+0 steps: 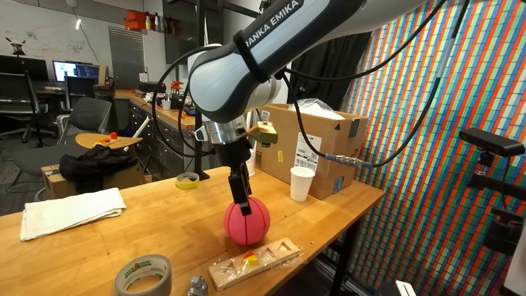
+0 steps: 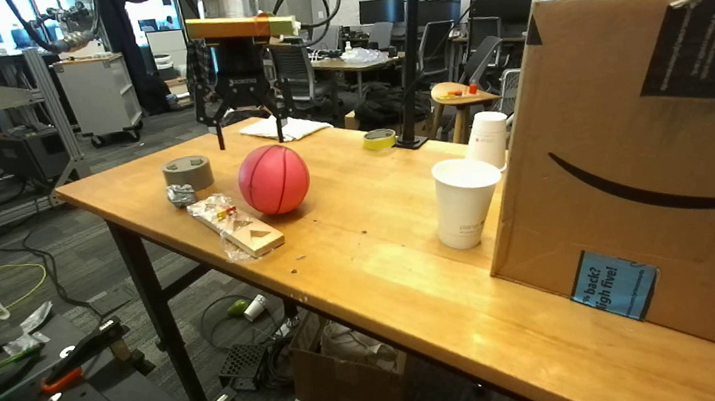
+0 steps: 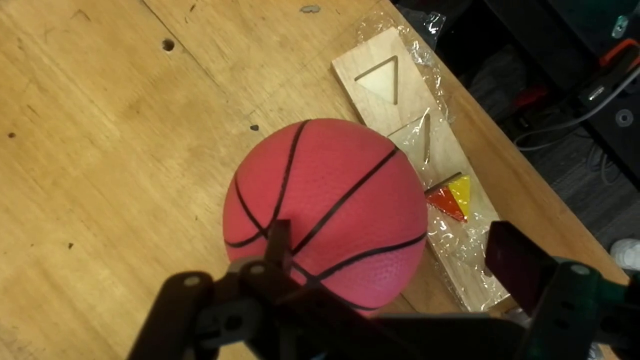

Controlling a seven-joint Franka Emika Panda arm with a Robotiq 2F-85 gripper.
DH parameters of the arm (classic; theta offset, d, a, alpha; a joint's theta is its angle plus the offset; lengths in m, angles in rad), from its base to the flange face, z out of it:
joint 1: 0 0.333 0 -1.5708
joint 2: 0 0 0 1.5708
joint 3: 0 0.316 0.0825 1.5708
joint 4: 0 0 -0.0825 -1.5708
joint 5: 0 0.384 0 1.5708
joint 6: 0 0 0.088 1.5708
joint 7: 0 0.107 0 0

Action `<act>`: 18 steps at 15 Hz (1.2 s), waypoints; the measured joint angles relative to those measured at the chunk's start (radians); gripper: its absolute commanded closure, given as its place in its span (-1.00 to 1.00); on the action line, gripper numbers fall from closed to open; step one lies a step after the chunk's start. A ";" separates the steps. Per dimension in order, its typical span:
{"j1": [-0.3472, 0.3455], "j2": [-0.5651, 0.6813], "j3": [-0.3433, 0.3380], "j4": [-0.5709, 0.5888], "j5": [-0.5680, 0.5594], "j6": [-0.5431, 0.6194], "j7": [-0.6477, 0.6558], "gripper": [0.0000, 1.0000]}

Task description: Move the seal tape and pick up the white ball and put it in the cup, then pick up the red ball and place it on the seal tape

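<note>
The gripper (image 2: 251,138) points down close to the red ball (image 1: 247,224), its fingers (image 2: 220,135) well apart. In the wrist view one finger overlaps the ball; the opposite finger shows past it, over the block (image 3: 445,152). Whether either finger touches the ball cannot be told. The ball rests on the table (image 2: 366,279), between the grey tape (image 2: 188,177) and the cup (image 2: 468,205).

Principal obstruction: the block, a wooden strip with triangular recesses, in clear wrap (image 3: 422,57). It lies close alongside the ball, between it and the table edge; contact between the two cannot be confirmed. A red-and-yellow piece (image 3: 452,199) sits in one recess. A lump of foil (image 2: 181,195) lies between block and grey tape. The grey tape lies flat, open centre upward.

The cup stands upright, near the box (image 2: 624,146). A second cup (image 2: 488,137), wide end down, stands close to both. Yellow tape (image 2: 380,143) lies flat near the foot of a black pole (image 2: 415,41). A folded white cloth (image 1: 72,213) lies well apart from the ball. A cable connector (image 1: 348,161) hangs in front of the box in an exterior view.
</note>
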 measured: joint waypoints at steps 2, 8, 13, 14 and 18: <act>0.000 0.000 0.000 0.000 0.000 0.016 -0.006 -1.00; 0.000 0.014 0.000 -0.001 0.000 0.098 -0.029 -1.00; -0.005 0.040 -0.001 -0.001 0.000 0.119 -0.039 -1.00; -0.007 0.044 -0.002 -0.001 0.000 0.122 -0.042 -1.00; -0.012 0.061 -0.005 0.003 0.000 0.136 -0.057 -1.00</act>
